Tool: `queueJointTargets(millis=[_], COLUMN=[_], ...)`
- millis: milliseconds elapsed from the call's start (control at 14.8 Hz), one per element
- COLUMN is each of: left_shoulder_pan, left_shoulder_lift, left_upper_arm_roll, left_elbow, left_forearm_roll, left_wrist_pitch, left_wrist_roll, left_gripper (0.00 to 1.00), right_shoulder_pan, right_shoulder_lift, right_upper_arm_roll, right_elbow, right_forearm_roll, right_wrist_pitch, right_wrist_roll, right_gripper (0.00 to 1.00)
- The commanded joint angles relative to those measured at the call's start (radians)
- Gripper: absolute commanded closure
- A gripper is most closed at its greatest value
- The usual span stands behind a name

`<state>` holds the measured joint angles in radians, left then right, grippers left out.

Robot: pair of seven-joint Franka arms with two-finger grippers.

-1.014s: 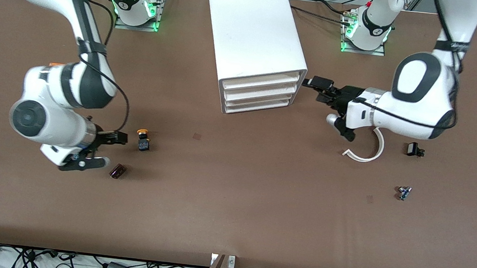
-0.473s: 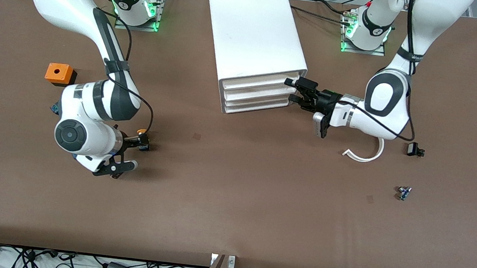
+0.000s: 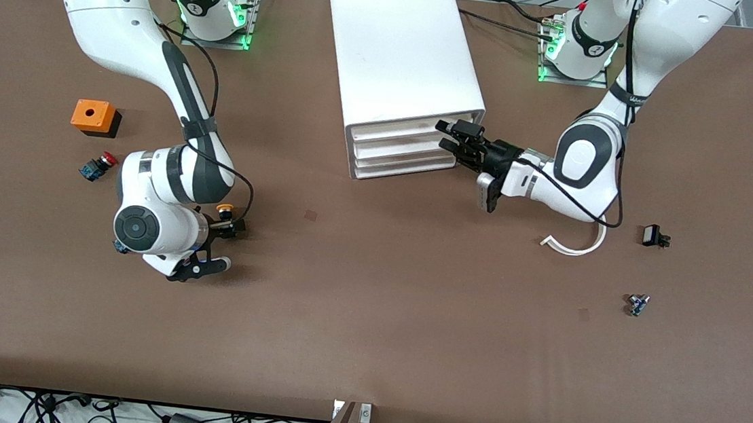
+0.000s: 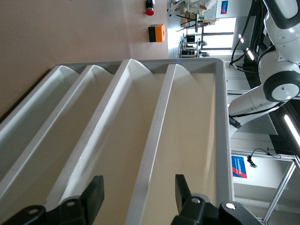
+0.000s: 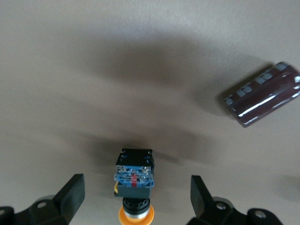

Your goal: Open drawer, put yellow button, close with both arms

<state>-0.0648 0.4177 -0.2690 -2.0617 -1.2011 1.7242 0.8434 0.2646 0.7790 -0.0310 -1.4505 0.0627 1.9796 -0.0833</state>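
Note:
The yellow button [image 3: 224, 210] lies on its side on the table toward the right arm's end; its black-and-blue body [image 5: 134, 173] sits between my right gripper's open fingers. My right gripper [image 3: 232, 227] is low over it, not closed. The white cabinet [image 3: 405, 43] stands at the table's middle with all four drawers shut. My left gripper [image 3: 450, 136] is open at the front of the top drawer [image 3: 411, 129], at its end toward the left arm. In the left wrist view its fingers [image 4: 96, 199] straddle a drawer's front lip [image 4: 152, 154], without touching it.
A dark red cylinder [image 5: 262, 93] lies on the table beside the button. A red-capped switch [image 3: 97, 165] and an orange box [image 3: 93, 116] lie near the right arm's end. A white curved strip [image 3: 578, 241] and two small parts [image 3: 654, 236] [image 3: 637, 304] lie toward the left arm's end.
My right gripper has come down over the yellow button and now straddles it. My left gripper has moved in to the cabinet's drawer fronts.

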Motion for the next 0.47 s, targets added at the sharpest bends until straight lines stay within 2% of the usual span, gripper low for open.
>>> queueJointTargets(millis=[0, 270, 338, 405], left_shoulder_pan=[0.013, 0.014, 0.016, 0.017], left_shoulder_lift=[0.010, 0.006, 0.006, 0.004], left_upper_arm_roll=[-0.021, -0.024, -0.027, -0.027], left_elbow=[-0.014, -0.014, -0.014, -0.014], left_forearm_roll=[-0.028, -0.026, -0.026, -0.026], left_wrist_pitch=[-0.017, -0.020, -0.020, -0.020], left_wrist_roll=[0.031, 0.031, 0.031, 0.031], left_gripper=[0.45, 0.82, 0.87, 0.92], right_shoulder_pan=[0.002, 0.011, 0.015, 0.015], right_shoulder_lift=[0.000, 0.012, 0.011, 0.011], right_upper_arm_roll=[0.005, 0.005, 0.005, 0.005], right_elbow=[-0.017, -0.050, -0.057, -0.057], right_forearm_roll=[0.012, 0.012, 0.012, 0.012], right_wrist_pitch=[0.013, 0.016, 0.015, 0.013], right_wrist_roll=[-0.016, -0.016, -0.015, -0.013], right_gripper=[0.00, 0.00, 0.00, 0.07])
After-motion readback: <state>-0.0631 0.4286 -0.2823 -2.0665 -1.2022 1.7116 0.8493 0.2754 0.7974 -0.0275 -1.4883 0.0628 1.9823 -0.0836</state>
